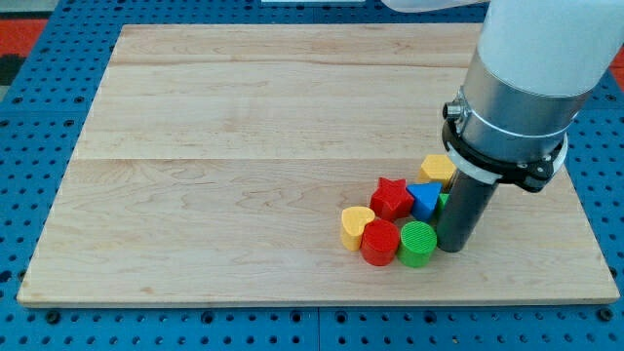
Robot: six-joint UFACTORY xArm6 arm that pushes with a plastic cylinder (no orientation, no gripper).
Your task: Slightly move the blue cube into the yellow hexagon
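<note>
Blue cube (425, 199) — likely light, rigid and easily slid — is wedged between the red star (392, 196) and my tip (452, 248), just below the yellow hexagon (439, 168); being gripless, it is best nudged gently from its lower side.

Blue cube (424, 198) touching yellow hexagon (438, 168).
</note>
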